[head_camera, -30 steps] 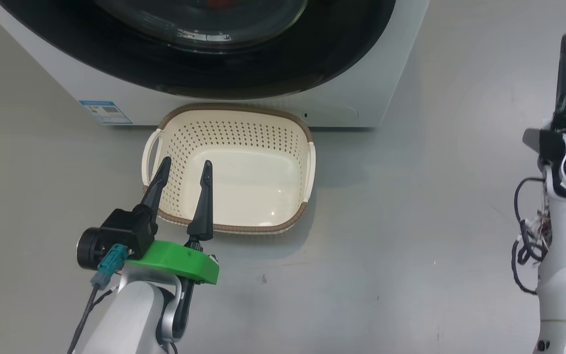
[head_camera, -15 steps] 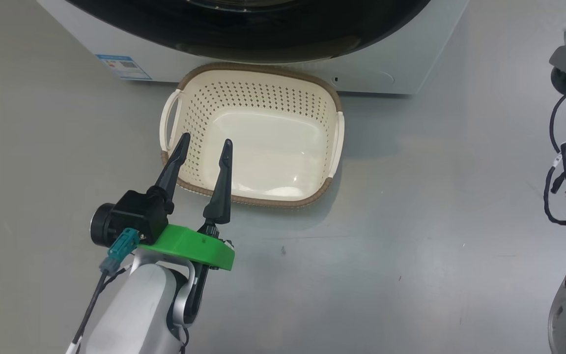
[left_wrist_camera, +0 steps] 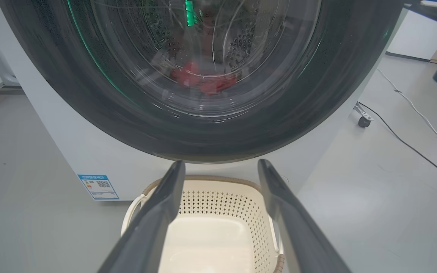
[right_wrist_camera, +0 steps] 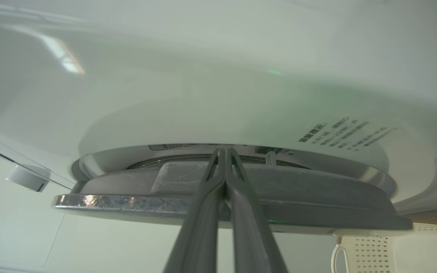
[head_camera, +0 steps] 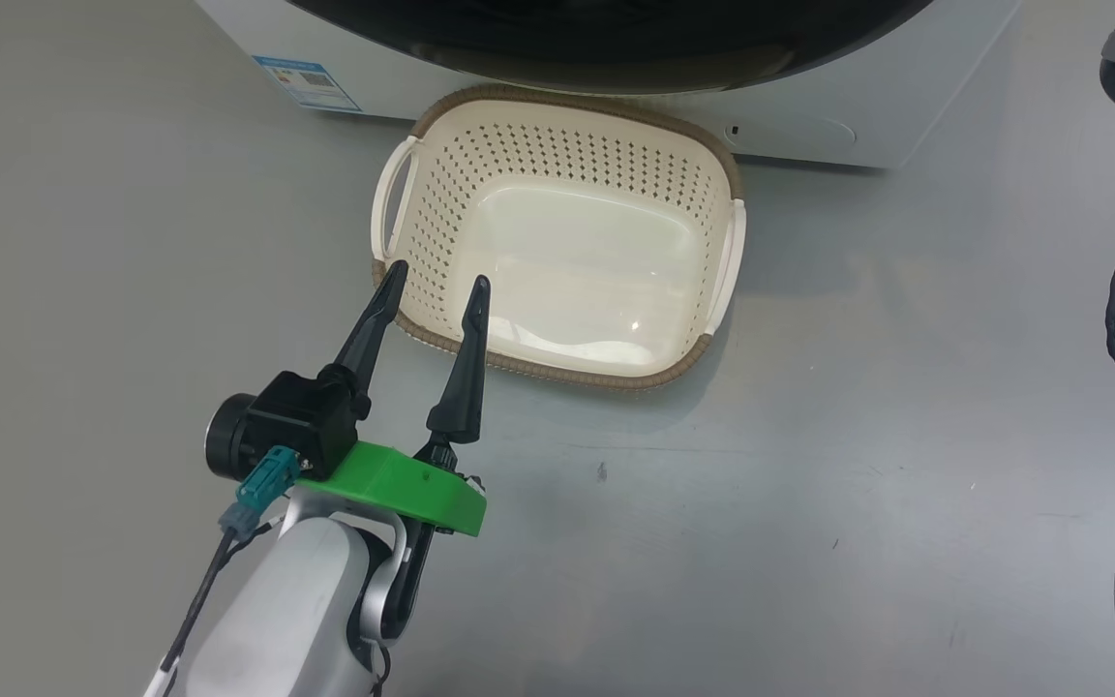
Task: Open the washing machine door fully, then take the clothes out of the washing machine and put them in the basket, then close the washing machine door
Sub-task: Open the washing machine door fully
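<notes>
- Jaws: your left gripper spread, empty, by the cream basket's near-left corner; right gripper pressed together.
- You see red clothes blurred behind the washing machine door glass.

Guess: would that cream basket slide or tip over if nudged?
Probably slide: the basket sits low and wide on a smooth floor, so tipping seems unlikely. Empty, with thin perforated walls, it likely feels light. Its thick rim suggests it holds shape.

Clothes blurry thru door glass; machine cropped.
</notes>
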Controlling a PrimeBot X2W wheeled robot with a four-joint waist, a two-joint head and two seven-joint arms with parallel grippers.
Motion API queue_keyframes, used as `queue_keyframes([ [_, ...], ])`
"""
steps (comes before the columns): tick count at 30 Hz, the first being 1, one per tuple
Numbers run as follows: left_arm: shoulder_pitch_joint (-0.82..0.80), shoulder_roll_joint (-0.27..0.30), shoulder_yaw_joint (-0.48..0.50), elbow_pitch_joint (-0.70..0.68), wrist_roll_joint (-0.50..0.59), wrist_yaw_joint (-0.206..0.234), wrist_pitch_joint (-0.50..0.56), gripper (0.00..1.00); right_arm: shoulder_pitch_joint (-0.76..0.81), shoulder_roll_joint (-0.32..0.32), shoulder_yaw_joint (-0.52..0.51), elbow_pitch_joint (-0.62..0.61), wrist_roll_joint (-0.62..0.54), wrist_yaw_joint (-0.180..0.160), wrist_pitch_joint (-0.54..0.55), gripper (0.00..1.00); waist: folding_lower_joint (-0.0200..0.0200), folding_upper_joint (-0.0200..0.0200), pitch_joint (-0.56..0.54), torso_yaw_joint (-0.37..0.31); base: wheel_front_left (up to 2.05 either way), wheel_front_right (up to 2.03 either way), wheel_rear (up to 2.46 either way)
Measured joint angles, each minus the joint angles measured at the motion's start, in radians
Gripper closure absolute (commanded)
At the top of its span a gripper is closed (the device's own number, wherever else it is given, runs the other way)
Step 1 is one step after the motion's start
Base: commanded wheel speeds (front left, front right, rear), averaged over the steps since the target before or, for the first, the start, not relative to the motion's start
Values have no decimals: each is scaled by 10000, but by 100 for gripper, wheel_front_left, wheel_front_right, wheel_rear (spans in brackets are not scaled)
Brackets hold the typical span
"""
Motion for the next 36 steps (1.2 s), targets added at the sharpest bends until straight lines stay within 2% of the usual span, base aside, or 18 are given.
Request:
queue_keyframes([
  [16,-105,-21,-205,-13,-65,144,0,0,-976,-253,328,790,46,-104,901,100,0,0,197,352,0,0,0],
  [24,-166,-23,-307,-13,-136,190,0,0,-1194,-412,395,1212,113,-263,1271,100,0,0,265,430,0,0,0],
  [36,-196,-25,-339,-36,-171,234,0,0,-1535,-566,397,1530,531,-263,1965,100,-1,0,373,481,0,0,0],
])
